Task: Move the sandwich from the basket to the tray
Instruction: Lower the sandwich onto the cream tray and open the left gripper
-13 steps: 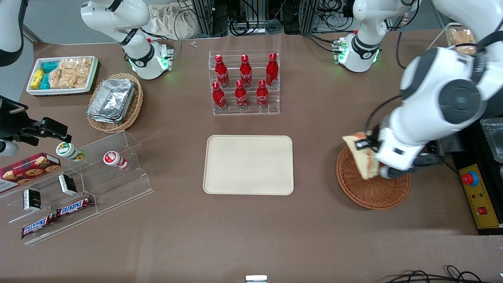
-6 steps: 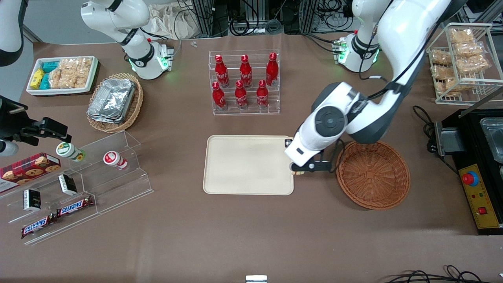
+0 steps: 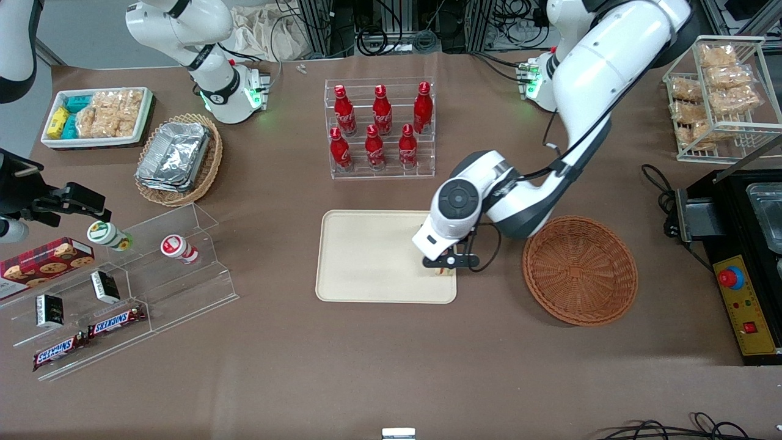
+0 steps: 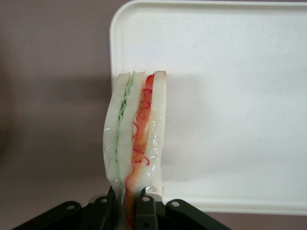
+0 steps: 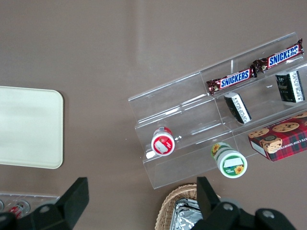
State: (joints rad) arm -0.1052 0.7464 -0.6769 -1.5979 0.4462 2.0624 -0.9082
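Left-arm gripper clamped on the sandwich, holding the wedge above the tray at its corner nearest the basket. The basket lies beside the tray, toward the working arm's end of the table.

gripper over tray; basket beside

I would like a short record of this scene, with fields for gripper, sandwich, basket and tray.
gripper: the left gripper is shut on the sandwich, above the tray's edge nearest the basket
sandwich: sandwich held at one end, off the tray surface
basket: basket holds nothing, beside the tray
tray: tray bare, nothing resting on it yet
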